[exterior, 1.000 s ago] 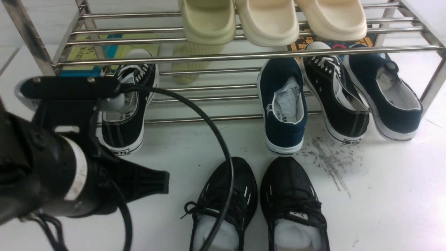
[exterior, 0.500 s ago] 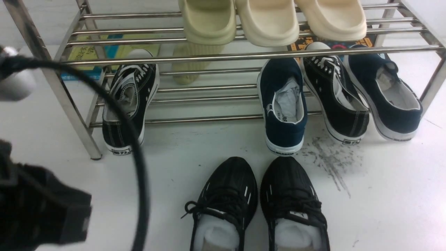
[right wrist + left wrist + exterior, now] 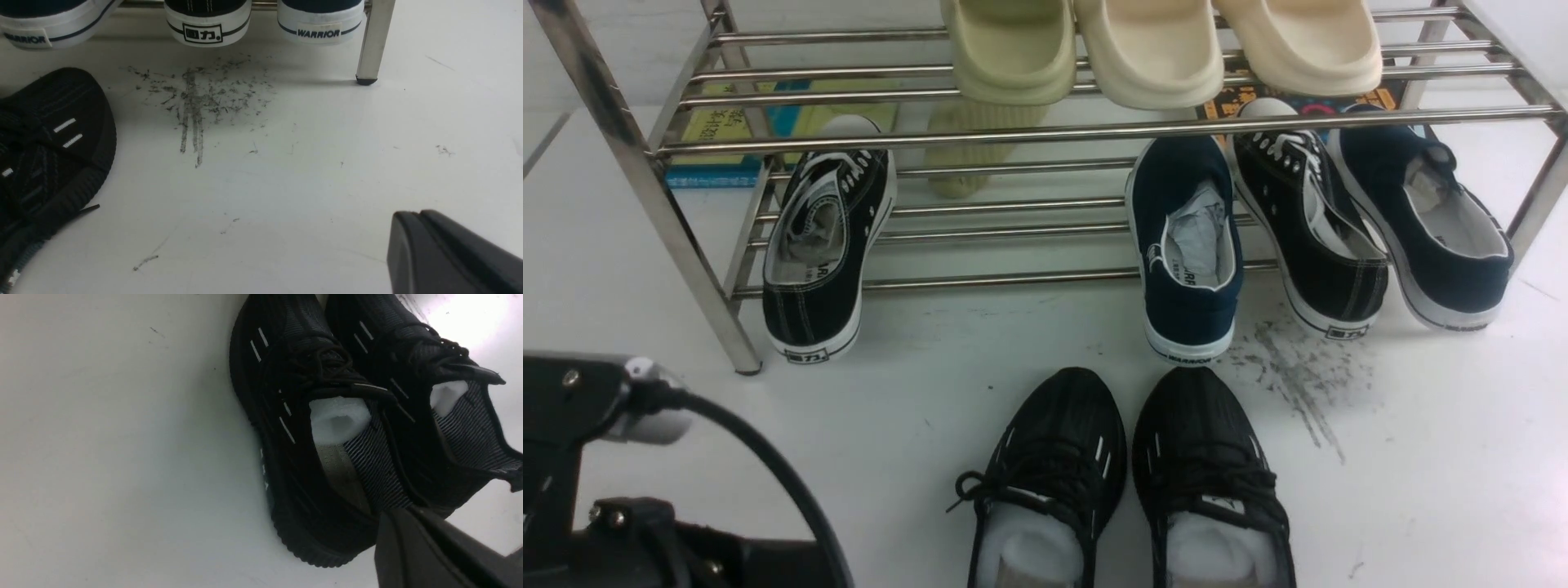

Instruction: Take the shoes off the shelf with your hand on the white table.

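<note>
Left gripper (image 3: 412, 522): jaws closed, holding nothing, well above the table, left of the left shoe. Right gripper (image 3: 412, 228): fingers pressed together as far as visible, empty, above bare table (image 3: 1421, 490) near the scuff marks (image 3: 200, 98). Shoes (image 3: 1127, 482): both stand side by side on the table, near centre, toes toward the shelf (image 3: 670, 220), clear of it. On the lower tier sit canvas shoes (image 3: 821, 245), heels overhanging; slippers (image 3: 1152, 49) on the upper tier.
</note>
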